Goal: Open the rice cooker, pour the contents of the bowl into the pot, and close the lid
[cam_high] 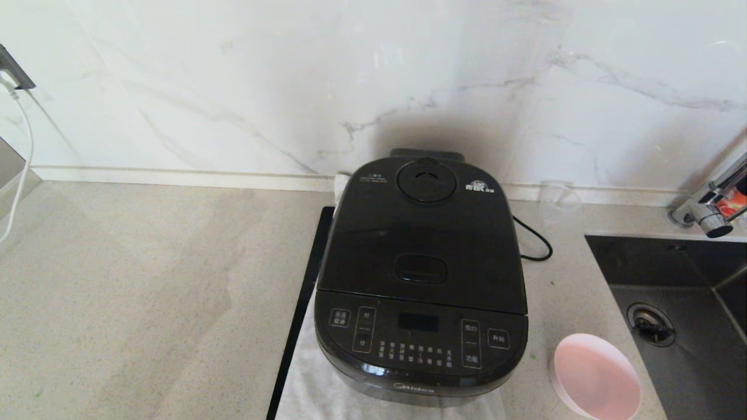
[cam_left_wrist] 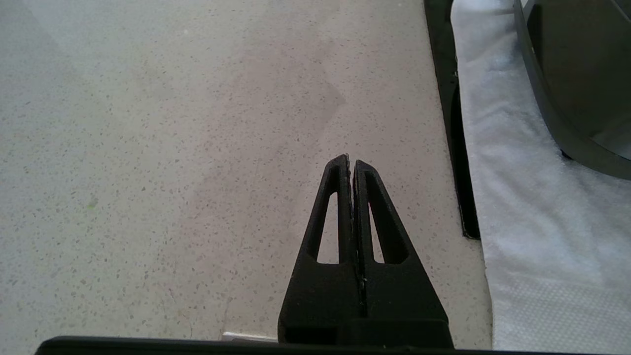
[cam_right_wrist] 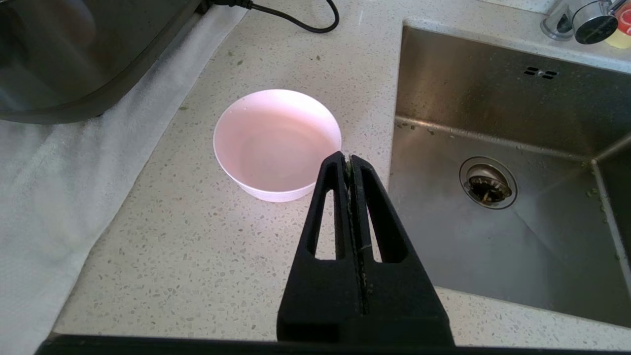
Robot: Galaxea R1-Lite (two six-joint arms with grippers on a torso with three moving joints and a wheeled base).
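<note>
The black Midea rice cooker (cam_high: 420, 280) stands in the middle of the counter on a white cloth, its lid (cam_high: 420, 233) down, so the pot is hidden. The pale pink bowl (cam_high: 596, 376) sits on the counter to the cooker's right, near the sink; in the right wrist view the bowl (cam_right_wrist: 277, 143) shows a plain pink inside with no green bits visible. My right gripper (cam_right_wrist: 349, 158) is shut and empty, hovering just short of the bowl's near rim. My left gripper (cam_left_wrist: 351, 159) is shut and empty over bare counter, left of the cooker (cam_left_wrist: 577, 74). Neither gripper shows in the head view.
A steel sink (cam_high: 683, 303) with a drain (cam_right_wrist: 488, 183) lies right of the bowl, a tap (cam_high: 709, 207) behind it. A clear cup (cam_high: 557, 201) stands at the back wall. The cooker's black cord (cam_high: 534, 239) trails behind. A white cloth (cam_left_wrist: 532, 207) and black mat edge (cam_left_wrist: 456, 148) lie under the cooker.
</note>
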